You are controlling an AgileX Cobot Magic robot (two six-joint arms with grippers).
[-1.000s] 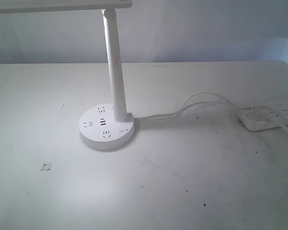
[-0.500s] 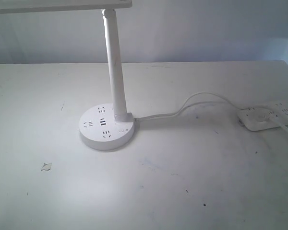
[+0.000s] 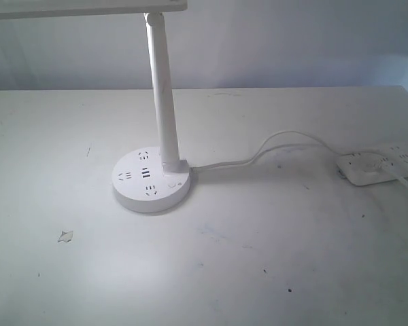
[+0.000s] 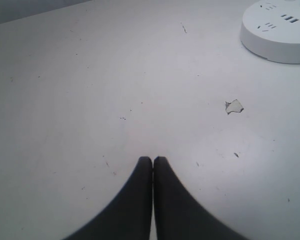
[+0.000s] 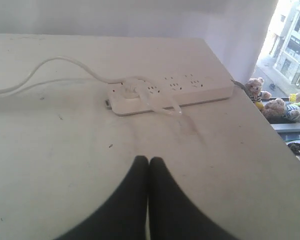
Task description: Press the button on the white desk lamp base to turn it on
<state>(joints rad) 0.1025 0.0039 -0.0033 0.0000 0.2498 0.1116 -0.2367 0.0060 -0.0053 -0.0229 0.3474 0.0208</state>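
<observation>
The white desk lamp base [image 3: 152, 183] is a round flat disc left of the table's middle, with socket holes, two dark USB slots and a slim stem [image 3: 163, 95] rising from it. The small round button [image 3: 171, 183] sits on the disc just in front of the stem's foot. Part of the base [image 4: 277, 30] shows in the left wrist view, well away from my left gripper [image 4: 153, 160], which is shut with nothing in it. My right gripper [image 5: 149, 160] is also shut and empty, over bare table. Neither gripper appears in the exterior view.
A rectangular white power strip [image 3: 381, 166] [image 5: 170, 92] lies at the right, near the table's edge, with the lamp's cable [image 3: 258, 153] running to it. A small scrap [image 3: 66, 236] [image 4: 234, 106] lies on the table front left. Toy bears [image 5: 260, 92] sit beyond the table's right edge.
</observation>
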